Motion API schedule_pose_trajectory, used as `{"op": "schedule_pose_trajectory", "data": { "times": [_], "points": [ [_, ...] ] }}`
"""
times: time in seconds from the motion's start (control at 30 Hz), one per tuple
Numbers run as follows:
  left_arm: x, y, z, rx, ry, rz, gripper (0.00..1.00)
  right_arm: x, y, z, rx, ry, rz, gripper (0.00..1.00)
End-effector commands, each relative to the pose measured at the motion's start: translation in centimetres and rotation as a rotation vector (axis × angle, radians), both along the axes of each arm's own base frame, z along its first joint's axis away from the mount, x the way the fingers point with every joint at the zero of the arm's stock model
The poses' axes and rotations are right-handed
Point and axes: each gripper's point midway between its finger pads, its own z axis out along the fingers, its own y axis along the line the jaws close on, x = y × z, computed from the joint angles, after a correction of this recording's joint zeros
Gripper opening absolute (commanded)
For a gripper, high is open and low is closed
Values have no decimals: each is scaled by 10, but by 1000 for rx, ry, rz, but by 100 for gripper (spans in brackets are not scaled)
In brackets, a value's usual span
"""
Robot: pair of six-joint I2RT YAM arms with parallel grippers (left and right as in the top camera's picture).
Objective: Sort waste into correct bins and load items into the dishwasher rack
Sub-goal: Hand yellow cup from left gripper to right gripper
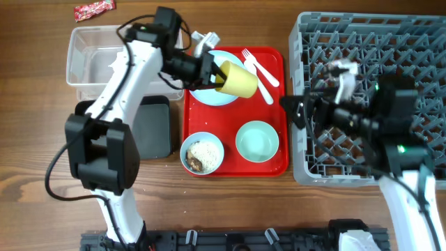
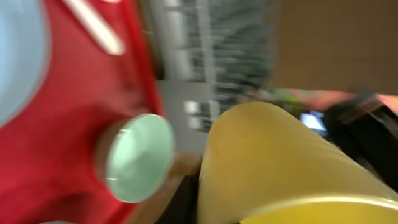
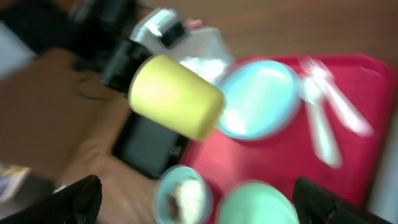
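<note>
Currently the left gripper (image 1: 217,73) is clamped on the rim of the yellow cup (image 1: 239,81), held above the blue plate (image 1: 206,95). Keep the grip firm while carrying it toward the dishwasher rack (image 1: 418,42). The cup's long axis lies near horizontal, mouth toward the gripper, base toward the rack; the right gripper (image 1: 293,110) is spread, empty

This looks like a robot lab bench staged as a kitchen clear-up. A wood-grain surface (image 1: 42,167) fills the frame. The left arm (image 1: 132,70) and right arm (image 1: 408,199) rise from a black rail (image 1: 209,240) along the bottom edge. A grey dish rack (image 1: 418,42) sits at the right, and a red tray (image 1: 230,118) of tableware is in the middle.
</note>
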Motion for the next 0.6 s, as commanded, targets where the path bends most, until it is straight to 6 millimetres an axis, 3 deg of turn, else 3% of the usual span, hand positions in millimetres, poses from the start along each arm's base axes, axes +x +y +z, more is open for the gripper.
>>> {"op": "schedule_pose_trajectory", "data": {
  "times": [0.0,0.17,0.57],
  "points": [
    [-17,-11,52,-309,-70,-96,4,-15,33,25,186,-56,301,100],
    [-23,-14,68,-401,-44,-100,4,-4,38,14,234,-29,365,99],
    [-35,-29,78,-460,-19,-141,4,14,49,8,191,-50,320,95]
  ]
}}
